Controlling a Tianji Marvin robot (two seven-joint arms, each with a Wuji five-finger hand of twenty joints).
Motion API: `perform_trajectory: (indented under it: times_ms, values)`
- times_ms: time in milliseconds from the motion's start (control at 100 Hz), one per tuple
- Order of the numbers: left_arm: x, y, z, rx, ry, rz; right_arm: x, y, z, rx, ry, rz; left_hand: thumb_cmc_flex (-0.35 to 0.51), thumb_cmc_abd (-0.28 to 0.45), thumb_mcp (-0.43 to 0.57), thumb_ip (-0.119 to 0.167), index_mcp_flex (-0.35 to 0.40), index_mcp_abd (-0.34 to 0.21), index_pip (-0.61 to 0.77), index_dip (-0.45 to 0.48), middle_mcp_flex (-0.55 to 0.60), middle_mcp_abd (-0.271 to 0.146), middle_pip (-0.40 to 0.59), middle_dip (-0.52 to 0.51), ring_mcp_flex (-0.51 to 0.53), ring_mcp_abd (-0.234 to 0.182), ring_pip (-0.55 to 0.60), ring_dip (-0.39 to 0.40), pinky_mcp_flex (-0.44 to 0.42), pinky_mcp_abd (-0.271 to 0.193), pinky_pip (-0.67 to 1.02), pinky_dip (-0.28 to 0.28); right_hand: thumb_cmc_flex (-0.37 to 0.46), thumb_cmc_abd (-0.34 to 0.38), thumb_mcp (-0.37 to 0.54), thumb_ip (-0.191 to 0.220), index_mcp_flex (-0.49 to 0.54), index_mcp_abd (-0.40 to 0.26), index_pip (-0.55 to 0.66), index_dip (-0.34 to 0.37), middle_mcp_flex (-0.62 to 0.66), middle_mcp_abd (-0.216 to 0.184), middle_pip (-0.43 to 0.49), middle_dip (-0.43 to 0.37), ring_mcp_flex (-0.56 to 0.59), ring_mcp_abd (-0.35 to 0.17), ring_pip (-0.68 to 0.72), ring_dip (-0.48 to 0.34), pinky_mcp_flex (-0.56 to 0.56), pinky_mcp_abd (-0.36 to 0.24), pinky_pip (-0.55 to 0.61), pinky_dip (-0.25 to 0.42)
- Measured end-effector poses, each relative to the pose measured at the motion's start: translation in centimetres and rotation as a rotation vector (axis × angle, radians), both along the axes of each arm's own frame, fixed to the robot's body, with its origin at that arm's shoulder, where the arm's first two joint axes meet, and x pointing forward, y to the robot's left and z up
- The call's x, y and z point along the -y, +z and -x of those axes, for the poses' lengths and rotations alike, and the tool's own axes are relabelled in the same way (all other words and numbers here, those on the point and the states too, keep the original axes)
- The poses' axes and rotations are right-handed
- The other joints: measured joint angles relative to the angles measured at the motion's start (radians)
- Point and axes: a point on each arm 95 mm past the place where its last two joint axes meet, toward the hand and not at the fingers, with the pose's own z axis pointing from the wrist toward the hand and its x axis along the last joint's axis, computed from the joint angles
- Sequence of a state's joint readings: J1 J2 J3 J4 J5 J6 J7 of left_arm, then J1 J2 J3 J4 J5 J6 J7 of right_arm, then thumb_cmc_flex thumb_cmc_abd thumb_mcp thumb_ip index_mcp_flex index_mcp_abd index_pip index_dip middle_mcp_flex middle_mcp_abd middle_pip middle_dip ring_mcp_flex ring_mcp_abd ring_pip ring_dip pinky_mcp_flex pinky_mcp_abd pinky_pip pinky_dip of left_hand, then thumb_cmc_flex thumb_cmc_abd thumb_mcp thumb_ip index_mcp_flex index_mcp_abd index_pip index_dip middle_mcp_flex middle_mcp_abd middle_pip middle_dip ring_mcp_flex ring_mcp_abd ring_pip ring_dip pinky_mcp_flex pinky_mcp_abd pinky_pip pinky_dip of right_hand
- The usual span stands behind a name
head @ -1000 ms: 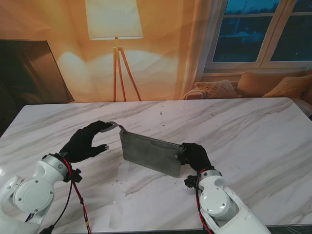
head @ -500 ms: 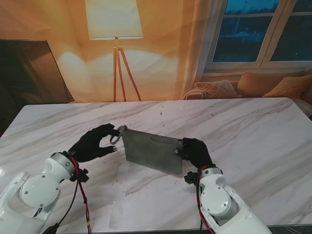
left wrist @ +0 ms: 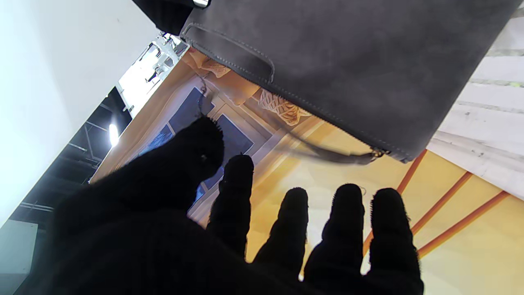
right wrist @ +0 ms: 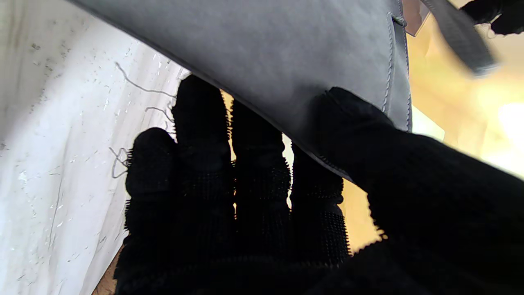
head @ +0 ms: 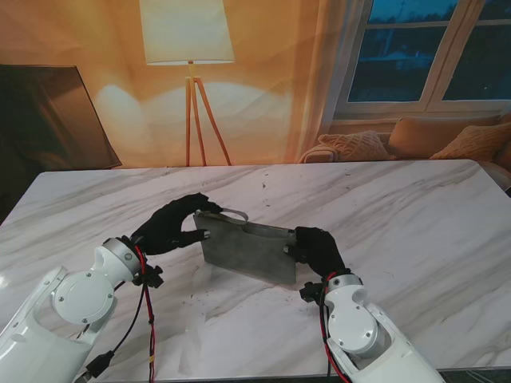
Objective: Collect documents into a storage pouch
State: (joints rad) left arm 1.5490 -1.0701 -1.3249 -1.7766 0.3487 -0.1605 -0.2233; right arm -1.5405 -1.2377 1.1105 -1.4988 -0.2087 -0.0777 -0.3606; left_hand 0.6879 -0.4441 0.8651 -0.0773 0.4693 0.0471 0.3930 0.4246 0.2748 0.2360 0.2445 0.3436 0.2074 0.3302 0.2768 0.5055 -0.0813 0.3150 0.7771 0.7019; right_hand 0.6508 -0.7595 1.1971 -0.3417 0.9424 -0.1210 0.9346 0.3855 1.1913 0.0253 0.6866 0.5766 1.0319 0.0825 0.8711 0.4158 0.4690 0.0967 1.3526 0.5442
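our right hand (head: 316, 248) is clamped on the right end of the pouch (head: 246, 250), thumb on the face toward us and the other fingers (right wrist: 204, 164) behind it, so the grey pouch stands on edge, tilted, its lower edge at or just above the table (head: 415, 215); we cannot tell from these views whether it touches. our left hand (head: 174, 226) is at the pouch's upper left corner, fingers apart and curled; in the left wrist view the fingertips (left wrist: 348, 200) are spread and nothing lies between them, so we read it as open and holding nothing, hovering just beside the corner. a thin strap (left wrist: 323, 153) hangs from the zipper end there, blurred, and in the stand's view it arcs over the top edge near our left fingers. no documents show in any view, on the table or in the pouch, so we judge the step to be finishing the closing of the pouch, with the collecting already done. whether the zipper is shut we cannot tell. the next move, as we see it, calls for the left hand to stay open and draw clear of the pouch, while the right hand lays the pouch down and lets go.
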Motion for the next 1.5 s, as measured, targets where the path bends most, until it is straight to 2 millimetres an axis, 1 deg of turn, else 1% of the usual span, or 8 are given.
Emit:
perform_trajectory:
  times_ms: [140,370,660,950,1050,1180,1320,1500]
  values:
    - [0.0,0.4,-0.1,0.029,0.011,0.008,0.2,-0.1,-0.1,-0.003,-0.012,0.005,0.0,0.007,0.0,0.0,0.003,0.0,0.002,0.005,0.004,0.0,0.004,0.004,0.0,0.0,0.001,0.01,0.0,0.0,0.004,0.01,0.0,0.0,0.0,0.0,0.0,0.0,0.0,0.0,0.0,0.0,0.0,0.002,0.0,0.0,-0.002,0.0,0.0,0.0,-0.001,-0.001]
    - [-0.9,1.3,0.1,0.075,0.042,-0.023,0.9,0.0,-0.4,0.009,-0.036,0.017,0.0,0.007,0.0,0.0,0.003,0.0,0.002,0.004,0.004,0.0,0.005,0.005,0.0,0.0,0.004,0.013,0.0,0.0,0.021,0.011,0.0,0.0,0.0,0.0,0.0,0.0,0.0,0.0,0.0,0.0,0.0,0.004,0.0,-0.001,-0.002,0.0,0.0,0.0,-0.001,-0.002]
    - [-1.4,0.9,0.3,0.073,0.071,-0.026,1.6,0.6,-1.0,0.031,-0.078,0.003,0.0,0.008,0.0,0.0,0.004,0.0,0.002,0.004,0.016,-0.001,0.017,0.017,0.001,0.0,0.014,0.018,0.001,0.0,0.032,0.011,0.0,0.0,0.0,0.0,0.0,0.0,0.0,0.001,0.0,-0.001,0.0,0.004,0.0,-0.002,-0.003,0.0,0.0,-0.001,-0.001,-0.009]
    - [-1.6,0.3,0.4,0.056,0.089,-0.026,2.3,1.6,-2.3,0.021,-0.145,-0.051,0.0,0.008,-0.001,0.0,0.004,0.0,0.002,0.004,0.016,-0.001,0.017,0.017,0.001,0.0,0.015,0.018,0.001,0.0,0.033,0.011,0.0,0.001,0.0,0.0,0.0,0.0,0.0,0.002,0.0,-0.001,0.0,0.006,0.0,-0.002,-0.003,0.0,0.0,-0.001,-0.003,-0.009]
    - [-1.6,0.1,0.4,0.052,0.097,-0.023,2.5,2.0,-2.9,-0.015,-0.158,-0.054,0.0,0.013,-0.009,0.0,0.004,0.0,0.002,0.004,0.016,-0.001,0.017,0.017,0.001,0.0,0.016,0.018,0.001,0.0,0.033,0.011,0.0,0.014,-0.001,0.0,-0.001,0.006,-0.002,0.002,0.0,0.0,0.0,0.01,0.0,-0.002,-0.003,0.002,0.0,-0.001,-0.004,-0.009]
    - [-1.5,-0.2,0.5,0.044,0.105,-0.021,2.5,2.6,-4.0,-0.075,-0.173,-0.113,0.0,0.022,-0.011,0.0,0.004,0.0,0.002,0.004,0.016,-0.001,0.017,0.017,0.001,0.0,0.016,0.018,0.001,0.0,0.033,0.011,0.0,0.031,-0.02,0.001,-0.004,0.01,-0.008,0.01,-0.001,0.005,0.0,0.014,-0.011,-0.001,-0.004,0.01,-0.012,-0.001,-0.008,-0.009]
    - [-1.3,-0.5,0.5,0.032,0.106,-0.014,2.2,3.0,-5.9,-0.071,-0.18,-0.056,0.0,0.032,-0.011,0.0,0.004,0.0,0.002,0.003,0.016,-0.001,0.017,0.017,0.001,0.0,0.016,0.018,0.001,0.0,0.033,0.011,0.0,0.064,-0.04,0.003,-0.014,0.017,-0.014,0.011,-0.002,0.005,0.0,0.014,-0.011,-0.001,-0.004,0.01,-0.019,-0.001,-0.009,-0.009]
    - [-1.2,-0.8,0.5,0.023,0.116,-0.004,2.4,2.5,-8.1,-0.104,-0.232,-0.019,0.0,0.041,-0.028,0.0,0.004,0.001,0.002,0.002,0.016,-0.001,0.017,0.017,0.001,0.0,0.016,0.018,0.001,-0.001,0.033,0.011,0.002,0.114,-0.075,0.008,-0.039,0.017,-0.014,0.013,-0.047,0.007,0.002,0.014,-0.061,-0.002,-0.003,0.01,-0.048,-0.01,-0.018,-0.002]
